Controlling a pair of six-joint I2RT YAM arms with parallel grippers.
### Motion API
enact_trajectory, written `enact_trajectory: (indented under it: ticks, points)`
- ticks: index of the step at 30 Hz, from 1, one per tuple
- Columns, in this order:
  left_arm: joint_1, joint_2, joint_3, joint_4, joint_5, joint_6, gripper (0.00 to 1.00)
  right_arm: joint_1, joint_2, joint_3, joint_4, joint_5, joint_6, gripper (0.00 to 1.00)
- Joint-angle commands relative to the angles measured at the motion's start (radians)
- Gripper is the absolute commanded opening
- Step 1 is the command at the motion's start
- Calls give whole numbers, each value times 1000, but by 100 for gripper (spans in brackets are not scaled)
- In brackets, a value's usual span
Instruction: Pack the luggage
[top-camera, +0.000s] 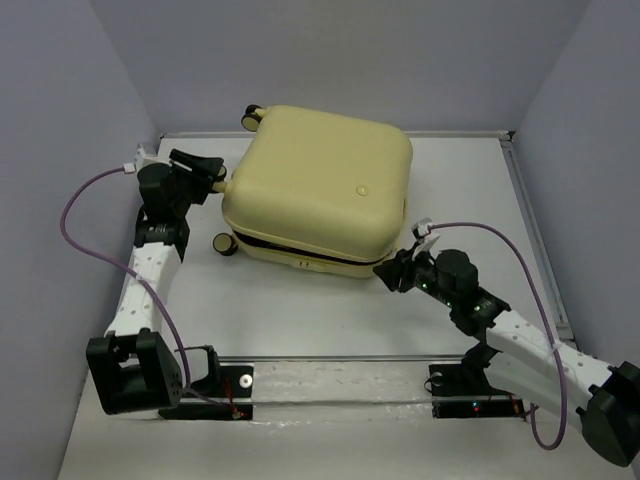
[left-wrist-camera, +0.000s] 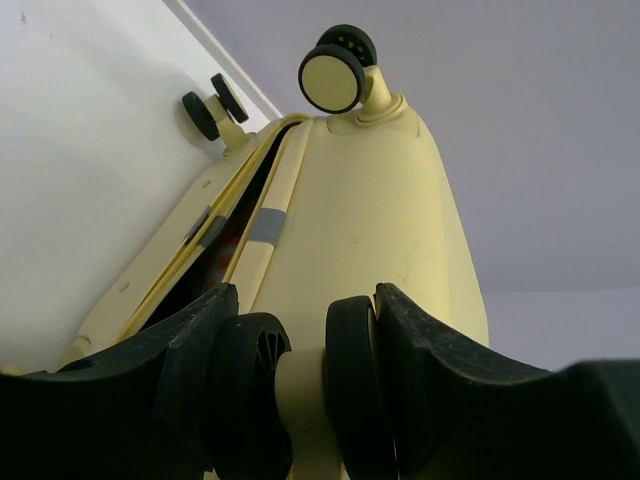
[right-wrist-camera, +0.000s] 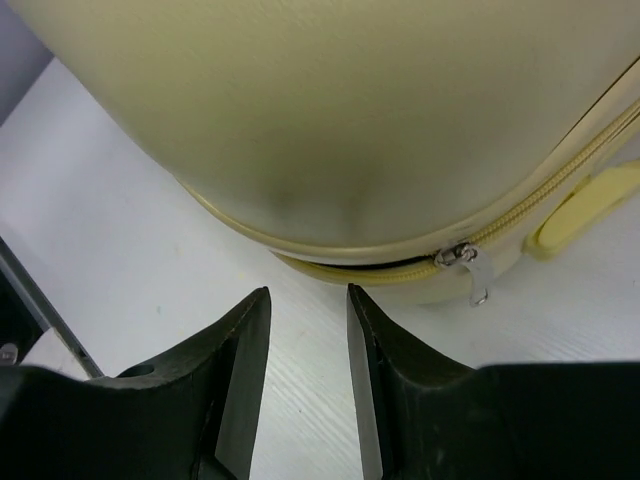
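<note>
My left claw (left-wrist-camera: 305, 295) clamps a wheel (left-wrist-camera: 250, 385) of the suitcase (top-camera: 320, 185). My right claw (right-wrist-camera: 307, 295), narrowly parted and empty, faces its zipper pull (right-wrist-camera: 468, 262).

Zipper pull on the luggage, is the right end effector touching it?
Apart. The right wrist view shows bare table between the right end effector and the zipper pull.

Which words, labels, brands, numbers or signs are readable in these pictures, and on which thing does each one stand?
None can be read.
The suitcase carries a small round mark on top, too small to show any writing.
The grey tab on its edge shows no print.
</note>
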Motion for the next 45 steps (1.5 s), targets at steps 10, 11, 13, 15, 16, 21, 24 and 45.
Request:
enact_trajectory:
  ticks: [10,11,13,15,16,21,24,45]
  points:
    - [16,-150,-120,38,3,185,6,-6,-110,1,-81,117,87,44]
    - [16,-155,-127,41,4,185,6,-6,-134,3,-131,160,101,44]
    - [16,-154,-141,49,1,187,6,-6,-153,4,-170,231,128,45]
    - [16,-134,-146,57,0,193,6,-18,-160,4,-216,246,132,45]
    - [17,-125,-138,52,1,199,6,-32,-157,6,-220,243,129,46]
    - [17,-88,-140,51,9,213,7,-56,-128,41,-248,231,101,46]
    - [17,-94,-146,43,4,233,24,-90,-122,67,-268,229,84,47]
    - [17,-243,-87,-69,147,205,6,-187,-100,118,-284,50,61,47]
